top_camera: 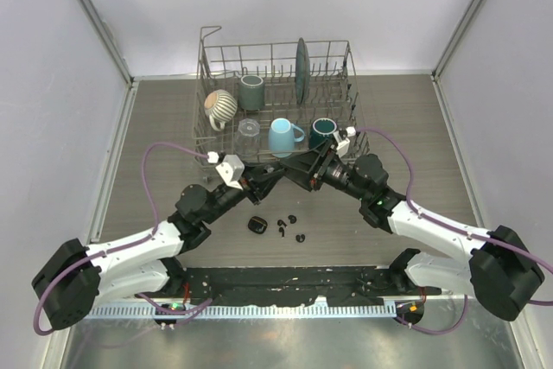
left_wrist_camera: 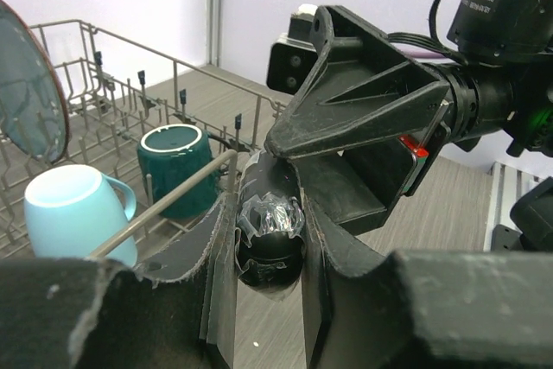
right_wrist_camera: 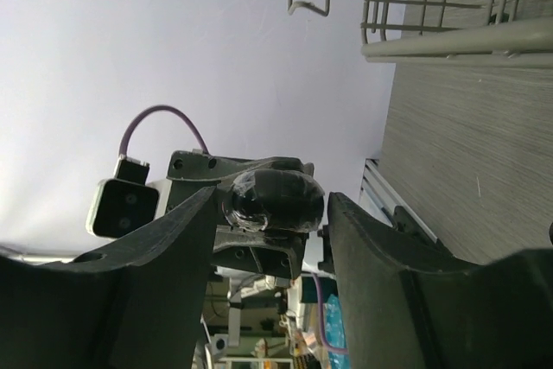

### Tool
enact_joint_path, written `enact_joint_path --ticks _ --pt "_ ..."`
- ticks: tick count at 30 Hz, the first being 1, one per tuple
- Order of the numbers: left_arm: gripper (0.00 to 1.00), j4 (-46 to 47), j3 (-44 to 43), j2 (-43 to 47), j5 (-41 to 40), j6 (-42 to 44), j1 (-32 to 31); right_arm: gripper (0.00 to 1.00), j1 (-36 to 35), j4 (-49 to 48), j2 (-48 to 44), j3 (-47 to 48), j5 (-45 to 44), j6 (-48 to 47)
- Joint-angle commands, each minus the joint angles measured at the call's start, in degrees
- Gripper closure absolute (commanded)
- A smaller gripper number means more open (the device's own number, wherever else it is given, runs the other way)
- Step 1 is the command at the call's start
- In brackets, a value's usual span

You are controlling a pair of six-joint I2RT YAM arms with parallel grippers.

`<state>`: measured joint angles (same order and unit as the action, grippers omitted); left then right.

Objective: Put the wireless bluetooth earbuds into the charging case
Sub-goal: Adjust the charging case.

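The wireless bluetooth earbuds [top_camera: 282, 227] lay loose on the table [top_camera: 415, 127], near of where the two arms met and just right of a second case [top_camera: 257, 225]. From above they were too small for me to tell which way their stems pointed. The left gripper [left_wrist_camera: 270, 222] was clamped on a glossy black charging case [left_wrist_camera: 270, 257], whose long axis ran along the fingers with its far end toward the right gripper [right_wrist_camera: 274, 205]. Those fingers stood about a case-width apart at that end, and I could not tell whether they touched it. The left fingers hid the case's flanks. The print on the right wrist housing [left_wrist_camera: 505, 2] was too fine to read.
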<state>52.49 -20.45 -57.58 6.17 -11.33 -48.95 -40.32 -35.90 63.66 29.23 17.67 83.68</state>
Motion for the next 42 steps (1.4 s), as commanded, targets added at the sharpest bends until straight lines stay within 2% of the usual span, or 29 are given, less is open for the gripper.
enact_joint_path --ticks 1,4,7,11,17,18,20,21,24,25,28,33,42 --pt "1.00 1.13 -1.44 1.24 1.82 1.92 -0.09 0.33 -0.73 -2.87 -2.04 1.18 2.10 -3.43" --pt "1.00 -0.72 -1.52 2.47 1.74 2.98 -0.18 0.27 -0.73 -2.42 -2.40 1.00 2.10 -2.91" --pt "1.00 -1.34 -1.53 3.18 1.65 3.60 -0.18 0.26 -0.73 -3.38 -1.35 1.44 3.68 -1.24" --pt "1.00 -1.86 -1.79 3.09 2.17 3.77 -0.18 0.34 -0.73 -6.45 0.76 1.09 5.44 2.36" --pt "1.00 -2.66 -2.40 3.09 3.41 3.86 -0.10 0.64 -0.73 -10.76 2.43 -0.14 6.15 4.74" --pt "1.00 -2.57 -2.32 3.18 3.32 3.86 -0.18 0.72 -0.73 -11.03 2.61 -0.14 6.23 5.26" --pt "1.00 -2.48 -2.32 3.35 3.14 3.95 -0.10 0.81 -0.73 -11.82 2.44 -0.40 5.89 5.70" --pt "0.99 -2.48 -2.32 3.35 3.05 4.04 -0.09 0.89 -0.73 -11.91 2.35 -0.67 5.71 6.23" --pt "0.78 -1.69 -1.88 3.44 2.35 3.69 -0.09 0.98 -0.73 -13.23 2.08 -1.89 4.31 7.63" --pt "0.70 -0.99 -1.62 3.44 2.18 3.51 -0.18 0.99 -0.73 -13.93 2.08 -2.25 3.61 8.86" --pt "0.56 1.03 -0.91 3.35 1.38 2.90 -0.10 0.99 -0.73 -17.35 2.34 -3.65 2.72 11.49" --pt "0.52 1.83 -0.73 2.83 1.12 2.72 -0.18 0.99 -0.73 -19.91 2.87 -4.36 2.19 13.44" --pt "0.50 3.67 -0.91 1.77 1.12 2.37 -0.09 0.99 -0.82 -22.90 4.02 -5.50 2.28 15.81"
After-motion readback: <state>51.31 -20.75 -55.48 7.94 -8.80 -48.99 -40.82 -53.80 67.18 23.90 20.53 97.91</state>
